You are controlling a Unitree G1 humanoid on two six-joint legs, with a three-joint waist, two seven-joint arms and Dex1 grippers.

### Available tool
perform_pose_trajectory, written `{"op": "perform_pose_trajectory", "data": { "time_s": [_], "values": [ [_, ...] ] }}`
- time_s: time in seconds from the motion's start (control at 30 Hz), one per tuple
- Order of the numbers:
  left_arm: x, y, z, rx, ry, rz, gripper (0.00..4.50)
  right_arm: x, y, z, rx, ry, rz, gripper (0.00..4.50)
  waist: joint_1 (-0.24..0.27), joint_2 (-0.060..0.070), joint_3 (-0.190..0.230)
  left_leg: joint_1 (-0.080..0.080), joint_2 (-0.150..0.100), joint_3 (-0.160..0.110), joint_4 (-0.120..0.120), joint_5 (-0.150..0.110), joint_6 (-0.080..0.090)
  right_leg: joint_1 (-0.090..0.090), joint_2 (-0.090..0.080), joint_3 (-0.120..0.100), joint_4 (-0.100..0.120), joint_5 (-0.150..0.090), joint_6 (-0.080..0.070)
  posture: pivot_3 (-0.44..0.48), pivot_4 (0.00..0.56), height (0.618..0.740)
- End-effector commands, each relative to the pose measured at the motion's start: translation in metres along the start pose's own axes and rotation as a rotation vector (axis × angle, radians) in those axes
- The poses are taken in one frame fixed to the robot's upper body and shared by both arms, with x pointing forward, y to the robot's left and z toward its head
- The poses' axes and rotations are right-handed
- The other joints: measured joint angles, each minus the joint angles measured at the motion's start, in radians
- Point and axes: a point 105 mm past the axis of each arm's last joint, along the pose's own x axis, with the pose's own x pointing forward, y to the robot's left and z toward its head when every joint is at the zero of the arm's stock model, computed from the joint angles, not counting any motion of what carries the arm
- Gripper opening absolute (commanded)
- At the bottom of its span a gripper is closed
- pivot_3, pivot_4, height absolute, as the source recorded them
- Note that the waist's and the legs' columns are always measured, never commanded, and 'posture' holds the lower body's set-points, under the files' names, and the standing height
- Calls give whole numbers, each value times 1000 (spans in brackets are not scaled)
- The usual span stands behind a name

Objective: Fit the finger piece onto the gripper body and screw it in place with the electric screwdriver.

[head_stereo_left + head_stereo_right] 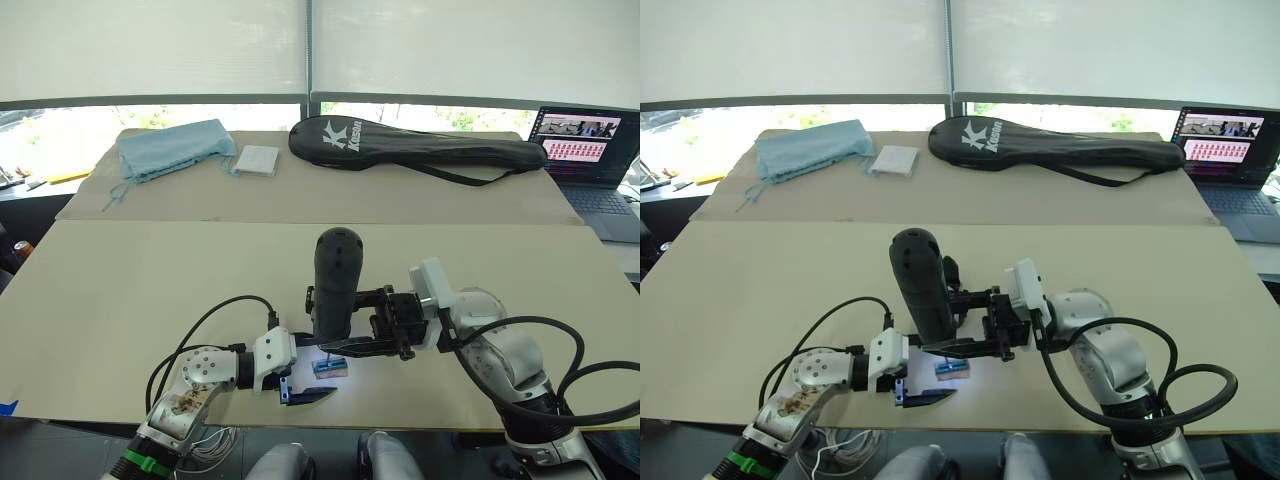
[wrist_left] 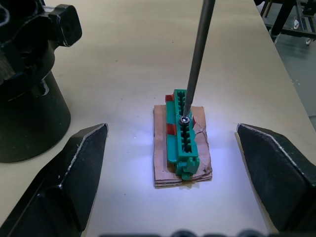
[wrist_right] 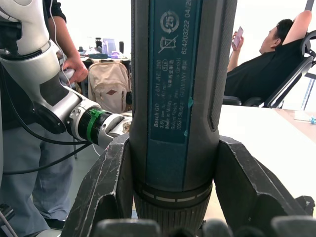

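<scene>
The electric screwdriver (image 3: 177,98) was dark navy-black with a teal label printed in pale grey. The small block (image 2: 181,136) was green with red tabs on a brown base. The racket bag (image 1: 410,147) was black with white lettering, the cloth (image 1: 175,148) pale blue.

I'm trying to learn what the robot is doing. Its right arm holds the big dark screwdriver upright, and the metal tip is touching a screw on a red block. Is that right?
Nearly. The right gripper does hold the electric screwdriver upright, and its tip does touch a screw, but the block is green, on a brown base, not red. The left wrist view shows it.
</scene>
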Motion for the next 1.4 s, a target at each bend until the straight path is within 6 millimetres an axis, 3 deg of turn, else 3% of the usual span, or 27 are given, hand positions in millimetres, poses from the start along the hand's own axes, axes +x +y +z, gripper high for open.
{"op": "perform_pose_trajectory", "data": {
  "time_s": [0.03, 1.4],
  "values": [
    [5, -10, -16, -56, 54, -21, 4411, 3, -1, 14, -67, -30, 19, 1900, 0, 0, 0, 0, 0, 0, 0, 0, 0, 0, 0, 0, 0, 0, 0, 0, 150, 740],
    [3, -9, -18, -62, 60, -14, 4411, 2, -2, 8, -61, 0, 13, 1900, 0, 0, 0, 0, 0, 0, 0, 0, 0, 0, 0, 0, 0, 0, 0, 0, 150, 740]
  ]
}}
